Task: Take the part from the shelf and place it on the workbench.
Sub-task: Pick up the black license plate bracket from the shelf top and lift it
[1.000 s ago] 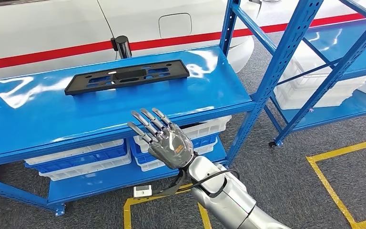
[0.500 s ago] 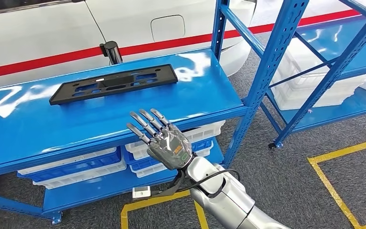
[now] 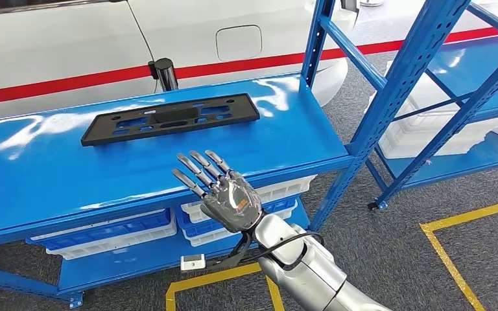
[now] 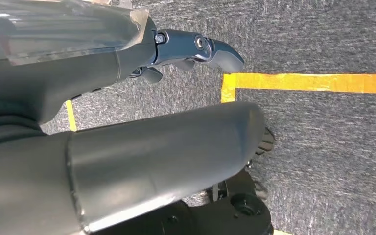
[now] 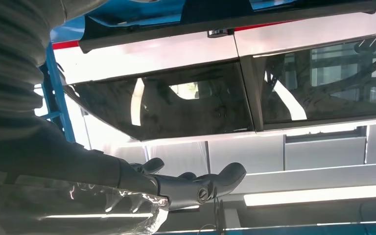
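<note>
**Part on shelf, right hand raised for the reach**

The part [image 3: 170,119], a long flat black plate with cut-outs, lies flat on the top deck of the blue shelf [image 3: 52,175], toward the back edge and nearer the car body than the robot. It lies lengthwise along the deck, so one long edge faces you; that edge is the likeliest place to take hold, since a flat plate gives the fingers nothing to close on from above.

The right hand [image 3: 224,194] is held up in front of the shelf's front lip, palm toward the deck, with its fingers [image 3: 198,168] spread and released, holding nothing. The fingertips overlap the deck's front edge in the head view but stay well apart from the part. Expect the hand to travel forward across the deck before any grasp is possible.

The left hand [image 4: 186,49] hangs low over grey carpet and yellow floor tape [image 4: 318,82]. One finger lies extended with nothing against it; the rest are released too.

White bins [image 3: 233,210] sit on the lower shelf. A second blue rack [image 3: 421,71] stands to the right. The workbench is the blue shelf's top deck.
</note>
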`<action>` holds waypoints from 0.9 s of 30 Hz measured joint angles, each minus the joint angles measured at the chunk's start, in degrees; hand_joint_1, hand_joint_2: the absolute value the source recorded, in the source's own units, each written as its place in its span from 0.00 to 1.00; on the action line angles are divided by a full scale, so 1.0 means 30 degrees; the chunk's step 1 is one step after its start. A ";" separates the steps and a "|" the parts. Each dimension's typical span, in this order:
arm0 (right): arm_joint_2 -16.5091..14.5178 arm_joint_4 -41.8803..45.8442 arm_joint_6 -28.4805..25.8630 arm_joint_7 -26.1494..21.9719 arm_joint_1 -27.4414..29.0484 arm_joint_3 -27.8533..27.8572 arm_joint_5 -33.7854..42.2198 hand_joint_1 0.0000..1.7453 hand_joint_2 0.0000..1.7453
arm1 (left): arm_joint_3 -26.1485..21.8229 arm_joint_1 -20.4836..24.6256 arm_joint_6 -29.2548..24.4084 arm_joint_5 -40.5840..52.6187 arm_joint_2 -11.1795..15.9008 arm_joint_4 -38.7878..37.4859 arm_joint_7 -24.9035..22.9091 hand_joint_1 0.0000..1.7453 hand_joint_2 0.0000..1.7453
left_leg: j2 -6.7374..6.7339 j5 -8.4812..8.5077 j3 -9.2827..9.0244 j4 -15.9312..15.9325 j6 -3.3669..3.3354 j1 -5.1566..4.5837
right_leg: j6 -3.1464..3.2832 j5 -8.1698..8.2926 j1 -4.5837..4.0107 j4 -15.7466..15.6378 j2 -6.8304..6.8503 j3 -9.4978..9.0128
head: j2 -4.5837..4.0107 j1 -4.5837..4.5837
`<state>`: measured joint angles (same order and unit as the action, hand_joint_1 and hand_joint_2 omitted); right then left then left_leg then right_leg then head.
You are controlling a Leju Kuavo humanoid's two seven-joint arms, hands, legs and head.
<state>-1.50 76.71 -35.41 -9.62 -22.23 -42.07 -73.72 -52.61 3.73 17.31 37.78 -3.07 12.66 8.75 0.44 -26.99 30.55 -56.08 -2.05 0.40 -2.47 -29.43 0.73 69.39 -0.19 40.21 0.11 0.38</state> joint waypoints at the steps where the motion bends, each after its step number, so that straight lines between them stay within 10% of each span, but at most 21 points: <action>1: 0.0002 -0.0018 -0.0005 0.0000 -0.0011 -0.0005 0.0002 0.00 1.00 | 0.0000 -0.0004 0.0002 0.0004 -0.0015 0.0000 0.0006 0.00 0.00 | 0.0023 -0.0135 -0.0153 -0.0004 0.0069 -0.0004 | -0.0122 0.0695 0.0018 -0.1482 0.0045 -0.0628 | 0.0000 0.0006; 4: -0.0051 -0.0027 -0.0007 0.0000 -0.0119 -0.0047 0.0016 0.00 1.00 | -0.0002 0.0024 0.0002 0.0016 -0.0004 0.0000 -0.0053 0.00 0.00 | 0.0038 -0.0597 -0.0466 -0.0028 0.0375 -0.0097 | 0.0185 0.1627 0.0001 -0.3970 0.0127 -0.1876 | 0.0000 -0.0002; 8: -0.0227 -0.0022 -0.0004 0.0000 -0.0301 -0.0091 0.0049 0.00 1.00 | -0.0047 0.0076 0.0009 -0.0007 0.0025 0.0018 -0.0126 0.00 0.00 | -0.0048 -0.1126 -0.0472 -0.0476 0.0806 0.0029 | 0.0841 0.1406 0.0093 -0.4073 0.0028 -0.2229 | 0.0000 -0.0037; 13: -0.0361 -0.0027 0.0026 0.0000 -0.0338 -0.0146 0.0087 0.00 1.00 | -0.0185 0.0032 0.0056 -0.0045 0.0009 0.0022 -0.0118 0.00 0.00 | -0.0084 -0.2739 0.3049 -0.5970 0.1154 0.0138 | 0.1175 0.0921 0.0154 -0.4112 0.0015 -0.2797 | 0.0000 -0.0084; 15: -0.0361 -0.0027 0.0031 0.0000 -0.0318 -0.0173 0.0093 0.00 1.00 | -0.0264 0.0008 0.0058 -0.0053 0.0018 0.0022 -0.0118 0.00 0.00 | -0.0089 -0.1452 0.3254 -0.5132 0.1089 0.0141 | 0.1098 0.0662 0.0156 -0.4113 -0.0036 -0.3135 | 0.0000 -0.0082; 18: -0.0366 -0.0027 0.0038 0.0002 -0.0338 -0.0220 0.0111 0.00 1.00 | -0.0321 0.0024 0.0058 -0.0055 0.0051 0.0022 -0.0120 0.00 0.00 | -0.0081 0.0689 0.1889 -0.1415 0.0802 0.0070 | 0.0866 0.0196 0.0060 -0.4145 -0.0078 -0.3649 | 0.0000 -0.0079; 23: -0.0353 -0.0020 0.0051 0.0045 -0.0356 -0.0291 0.0175 0.00 1.00 | -0.0370 0.0039 0.0058 -0.0053 0.0022 0.0022 -0.0120 0.00 0.00 | -0.0044 0.0635 0.1026 -0.0269 0.0106 -0.0028 | 0.0290 -0.0137 -0.0139 -0.3727 -0.0078 -0.3983 | 0.0000 -0.0009; 27: -0.0271 -0.0026 0.0051 0.0058 -0.0315 -0.0313 0.0239 0.00 1.00 | -0.0441 0.0044 0.0007 -0.0055 0.0027 0.0022 -0.0106 0.00 0.00 | -0.0005 0.0483 0.0692 -0.0216 -0.0137 -0.0032 | 0.0407 -0.1603 -0.0095 0.0440 -0.0058 -0.1285 | 0.0000 0.0027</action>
<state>-2.31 76.64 -35.26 -9.44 -23.18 -43.01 -73.00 -53.93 3.86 17.33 37.62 -2.98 12.72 8.43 0.42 -25.54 32.63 -56.73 -2.46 0.31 -1.25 -34.23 0.45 70.71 -0.36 36.35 0.11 0.46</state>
